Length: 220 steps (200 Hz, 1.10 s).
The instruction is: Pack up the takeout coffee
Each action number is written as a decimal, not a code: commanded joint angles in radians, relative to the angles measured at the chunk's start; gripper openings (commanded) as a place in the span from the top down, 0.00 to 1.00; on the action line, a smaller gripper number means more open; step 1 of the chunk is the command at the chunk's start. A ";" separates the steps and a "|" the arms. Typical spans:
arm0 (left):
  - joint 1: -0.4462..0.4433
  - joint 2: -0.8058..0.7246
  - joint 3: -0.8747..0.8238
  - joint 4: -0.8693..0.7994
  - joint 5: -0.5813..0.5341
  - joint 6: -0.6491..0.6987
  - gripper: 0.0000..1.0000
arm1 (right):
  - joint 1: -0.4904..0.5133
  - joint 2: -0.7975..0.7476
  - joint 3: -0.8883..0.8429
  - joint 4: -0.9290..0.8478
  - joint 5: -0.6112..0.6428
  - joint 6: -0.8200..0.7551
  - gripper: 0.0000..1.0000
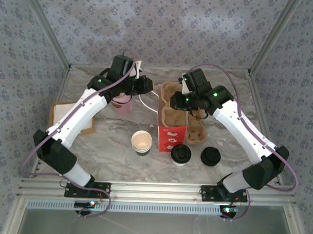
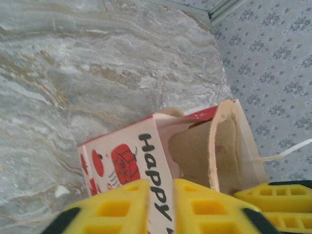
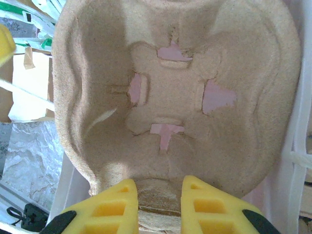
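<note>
closes the left tool in the air beside the red-and-white paper bag [image 2: 122,161] — nothing between its fingers. grips the near rim of the pulp cup carrier [image 3: 165,97] with the right tool [image 3: 160,189], clenched, the carrier lying in the bag's open mouth. shows the takeout coffee [image 1: 180,155] at lower centre of the top frame — upright on the worktop [image 1: 109,143], lid on, just below the bag, between a stack of lidless cups [image 1: 141,142] and a loose black lid [image 1: 210,156], apart from both tools.

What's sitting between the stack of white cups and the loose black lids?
The takeout coffee, just in front of the red bag, in the top view.
</note>
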 commanded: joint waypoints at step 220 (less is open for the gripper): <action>0.051 0.056 0.070 0.053 -0.041 -0.011 1.00 | -0.035 0.044 0.025 -0.049 -0.118 -0.074 0.79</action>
